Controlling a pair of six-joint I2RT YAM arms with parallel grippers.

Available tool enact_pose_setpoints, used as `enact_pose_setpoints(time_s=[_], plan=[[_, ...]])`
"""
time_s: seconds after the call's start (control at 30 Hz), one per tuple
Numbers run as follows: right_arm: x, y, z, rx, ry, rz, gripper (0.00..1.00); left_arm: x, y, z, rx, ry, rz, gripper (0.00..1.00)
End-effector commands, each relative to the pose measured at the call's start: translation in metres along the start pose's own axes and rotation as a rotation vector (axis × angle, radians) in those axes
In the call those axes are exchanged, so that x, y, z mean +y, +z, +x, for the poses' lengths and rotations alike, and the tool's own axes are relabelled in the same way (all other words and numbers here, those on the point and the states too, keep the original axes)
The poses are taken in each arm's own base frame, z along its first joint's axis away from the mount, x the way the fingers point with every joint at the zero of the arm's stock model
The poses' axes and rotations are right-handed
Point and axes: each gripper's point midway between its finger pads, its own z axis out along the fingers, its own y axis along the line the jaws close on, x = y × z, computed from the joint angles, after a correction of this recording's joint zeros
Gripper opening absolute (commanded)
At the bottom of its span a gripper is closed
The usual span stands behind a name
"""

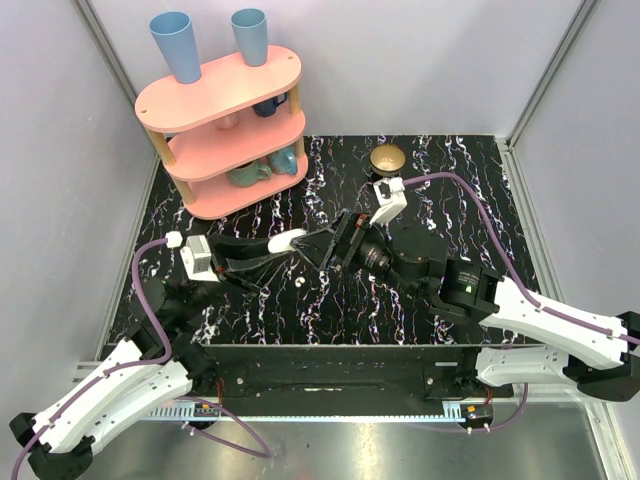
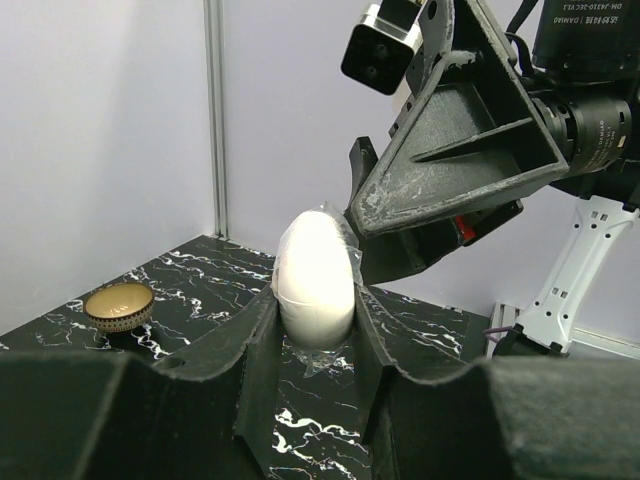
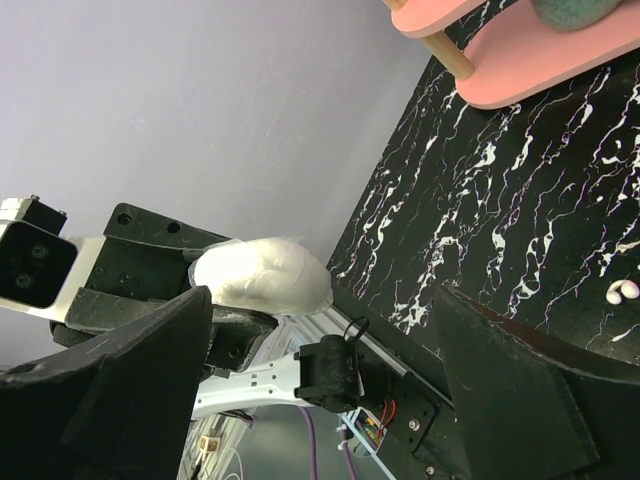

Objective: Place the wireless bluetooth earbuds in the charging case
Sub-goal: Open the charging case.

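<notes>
White charging case (image 2: 315, 265), lower end out of sight inside left claw (image 2: 316, 325).

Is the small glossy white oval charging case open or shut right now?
Shut. The white case, clamped in the left gripper, shows one smooth egg shape, no lid raised.

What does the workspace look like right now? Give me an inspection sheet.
Surface: black marbled table.
Job's things: charging case, apparently closed, in left claw; one earbud loose on table, other not seen.
Clutter: gold bowl; pink shelf holding blue cups and mugs.
Claws: left claw shut on charging case; right claw open beside it.
Cables: purple cables, one loop per side.
Surroundings: pale enclosure walls.
</notes>
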Motion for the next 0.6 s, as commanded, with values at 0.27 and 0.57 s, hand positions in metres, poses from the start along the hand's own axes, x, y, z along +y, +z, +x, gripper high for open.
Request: enact_pose_setpoints(time_s=[0.27,0.57], plan=[[0.007,0.001,-0.002,0.003,-0.028,-0.023,0.95,-0.006,0.002,-0.03,-0.09,0.007,0.015,0.0],[-0.003,0.008,-0.007,-0.02,-0.064,0.035,0.95,-0.022,0.0,-0.037,-0.103,0.024,0.099,0.0]])
